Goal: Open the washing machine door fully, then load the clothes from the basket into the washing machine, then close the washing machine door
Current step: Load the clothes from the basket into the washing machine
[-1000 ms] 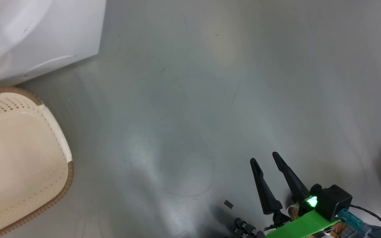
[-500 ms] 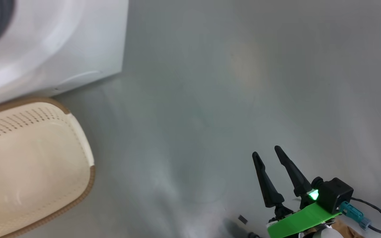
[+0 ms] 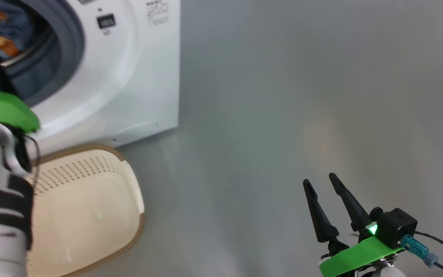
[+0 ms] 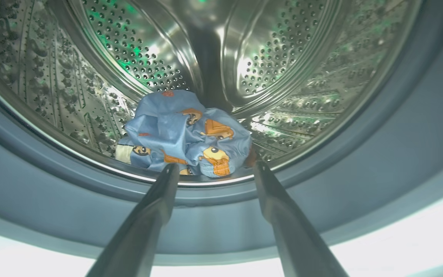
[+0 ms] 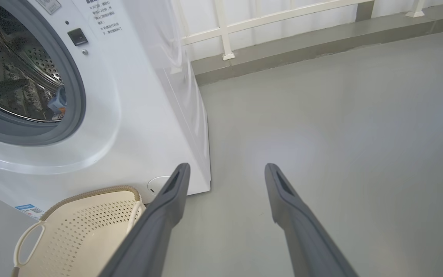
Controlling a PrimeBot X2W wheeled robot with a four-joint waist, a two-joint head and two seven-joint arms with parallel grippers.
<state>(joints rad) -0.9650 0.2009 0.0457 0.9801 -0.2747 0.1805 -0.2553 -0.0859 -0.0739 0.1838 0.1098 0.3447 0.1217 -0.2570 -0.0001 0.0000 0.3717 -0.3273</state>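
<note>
Crosswise at the front lip of the drum (image 4: pixel 283 57) lie the crumpled clothes (image 4: pixel 187 132); left tool (image 4: pixel 215 166) spread, empty, pointing at them; right tool (image 5: pixel 227 166) spread above the floor (image 5: pixel 340 134).

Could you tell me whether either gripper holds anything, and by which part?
Nothing is held: both the left gripper and right gripper are open, the clothes lying free in the drum.

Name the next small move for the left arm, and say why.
Probably draw the left gripper back from the drum: its jaws stand open, the clothes lie loose inside, and the basket looks empty, so loading seems done.
</note>
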